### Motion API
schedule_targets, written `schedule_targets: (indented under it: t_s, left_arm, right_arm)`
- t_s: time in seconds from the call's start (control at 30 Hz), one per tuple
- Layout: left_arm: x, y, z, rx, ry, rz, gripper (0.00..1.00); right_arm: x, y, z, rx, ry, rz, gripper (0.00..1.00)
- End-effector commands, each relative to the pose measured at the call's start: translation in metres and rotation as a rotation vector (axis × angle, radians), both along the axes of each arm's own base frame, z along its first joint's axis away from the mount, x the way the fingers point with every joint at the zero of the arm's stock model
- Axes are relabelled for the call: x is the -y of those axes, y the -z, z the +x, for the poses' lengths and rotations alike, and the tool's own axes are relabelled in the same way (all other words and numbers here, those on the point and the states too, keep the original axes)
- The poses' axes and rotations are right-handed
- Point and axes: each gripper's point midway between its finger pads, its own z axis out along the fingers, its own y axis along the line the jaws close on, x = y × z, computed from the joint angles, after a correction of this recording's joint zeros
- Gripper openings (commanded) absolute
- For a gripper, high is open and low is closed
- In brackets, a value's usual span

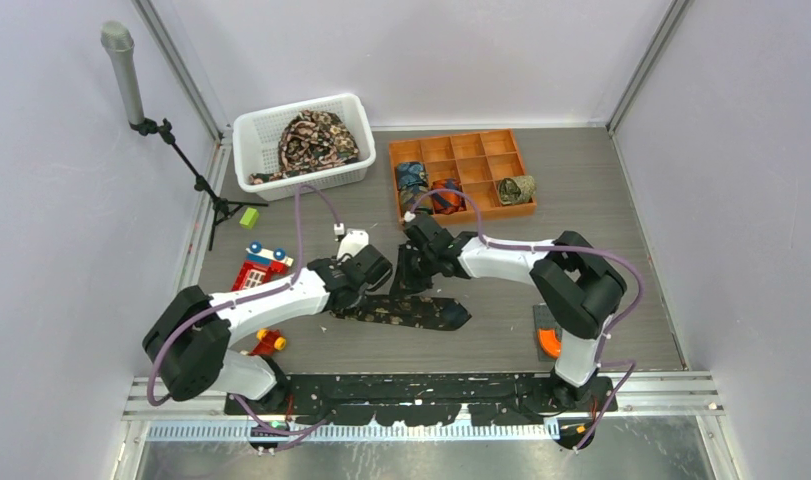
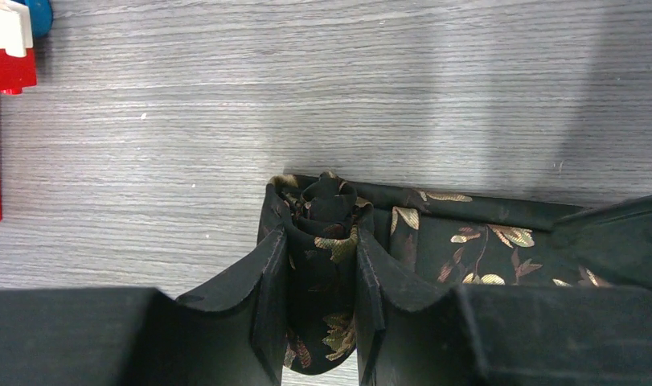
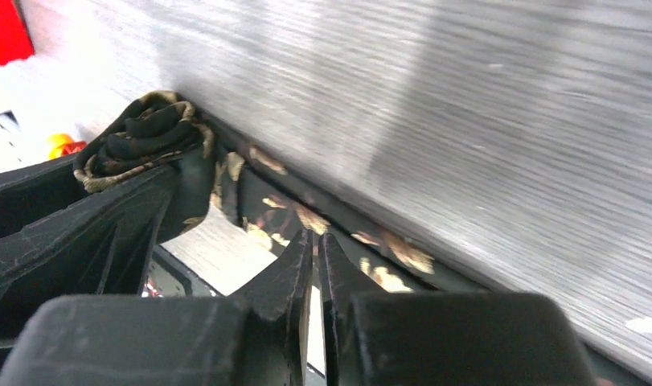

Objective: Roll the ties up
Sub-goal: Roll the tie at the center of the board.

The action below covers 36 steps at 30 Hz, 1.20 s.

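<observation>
Progress note, tie rolling

- Landmark: orange plastic divided tray [image 1: 471, 148] at the far side of the grey wood-grain desk [image 1: 601, 250]. Four finished rolls sit in its compartments: a blue patterned roll [image 1: 411, 178], a dark camouflage roll, an orange-red roll [image 1: 446, 198] and an olive roll [image 1: 516, 188]. The other compartments look bare.
- Left of the tray: a white mesh plastic basket [image 1: 281, 120] holding a heap of dark floral ties [image 1: 311, 140], all unrolled. I judge that to be the bulk of what is left.
- Tie in hand: a long black fabric necktie with tan leaf print [image 1: 421, 312], lying on the desk on the near side of the tray, between it and the arm bases.
- Left jaws: clamped on the small coil [image 2: 330, 205] begun at one end of this necktie. It has several turns, and only the wide end part still lies flat.
- Right jaws: all but together, tips down at the necktie's edge just beside the coil. Whether they pinch cloth or only press it, I cannot tell.
- Judgement: four done, a fifth well under way, the basket heap yet to come
</observation>
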Motion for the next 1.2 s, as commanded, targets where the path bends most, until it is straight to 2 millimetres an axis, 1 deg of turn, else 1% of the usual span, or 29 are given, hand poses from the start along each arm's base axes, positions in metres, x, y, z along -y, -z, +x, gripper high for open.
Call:
schedule_targets:
  t_s: [0.0,0.13,0.33,0.4,0.5,0.67,0.9,1.1,1.17]
  left_arm:
    - [0.008,0.003,0.002,0.012,-0.006,0.031,0.02]
    - [0.016,0.009,0.000,0.005,0.016,0.060,0.02]
    - [0.033,0.015,-0.003,-0.003,0.059,0.093,0.03]
    - [0.037,0.017,-0.004,-0.011,0.068,0.103,0.07]
    - [0.042,0.019,-0.006,-0.013,0.080,0.114,0.21]
    - [0.049,0.014,-0.007,-0.007,0.093,0.112,0.35]
    - [0.055,-0.004,-0.006,0.002,0.110,0.089,0.43]
    - [0.059,-0.013,-0.008,-0.001,0.123,0.060,0.49]
    - [0.059,-0.016,-0.008,0.002,0.126,0.049,0.50]
  right_arm:
    - [0.020,-0.029,0.021,0.087,0.058,0.029,0.13]
    - [0.036,-0.034,0.028,0.102,0.096,0.025,0.13]
    - [0.046,-0.040,0.031,0.116,0.118,0.028,0.13]
    - [0.047,-0.041,0.032,0.117,0.122,0.030,0.13]
    - [0.048,-0.041,0.032,0.116,0.123,0.030,0.13]
    - [0.049,-0.040,0.033,0.115,0.124,0.028,0.13]
    - [0.047,-0.040,0.034,0.113,0.123,0.030,0.13]
    - [0.046,-0.037,0.032,0.102,0.121,0.028,0.13]
    - [0.046,-0.036,0.032,0.097,0.122,0.031,0.13]
